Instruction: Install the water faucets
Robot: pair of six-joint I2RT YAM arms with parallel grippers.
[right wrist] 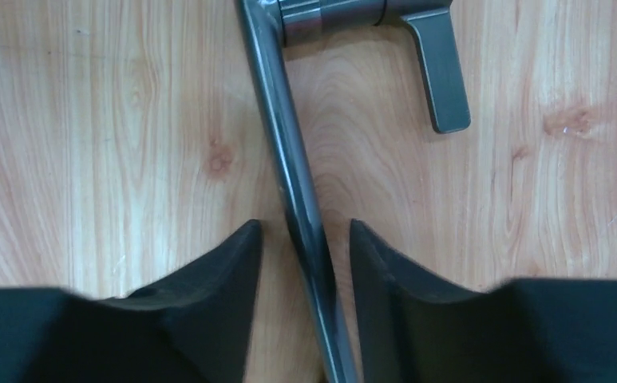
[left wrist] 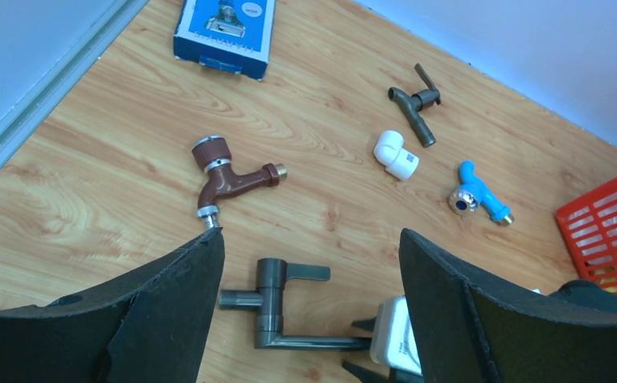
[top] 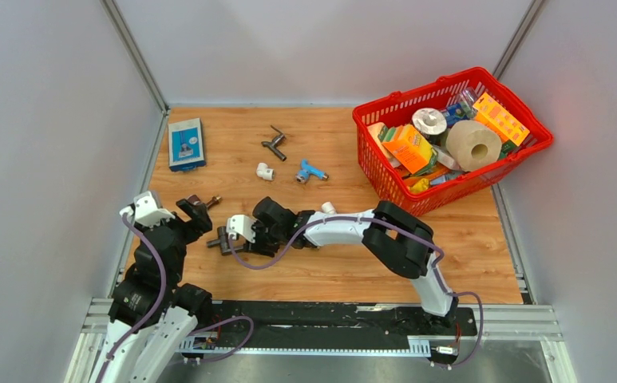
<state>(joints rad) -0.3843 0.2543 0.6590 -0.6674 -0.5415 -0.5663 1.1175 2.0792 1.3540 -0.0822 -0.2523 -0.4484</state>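
Right wrist | right arm (top: pixel 353 227) stretched low, jaws straddling grey faucet (right wrist: pixel 287 159) spout, unclenched | left jaws released

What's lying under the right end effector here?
The thin spout of the dark-grey faucet, flat on the wooden table, runs between the open fingers of the right end effector. Its near end is hidden beneath the end effector.
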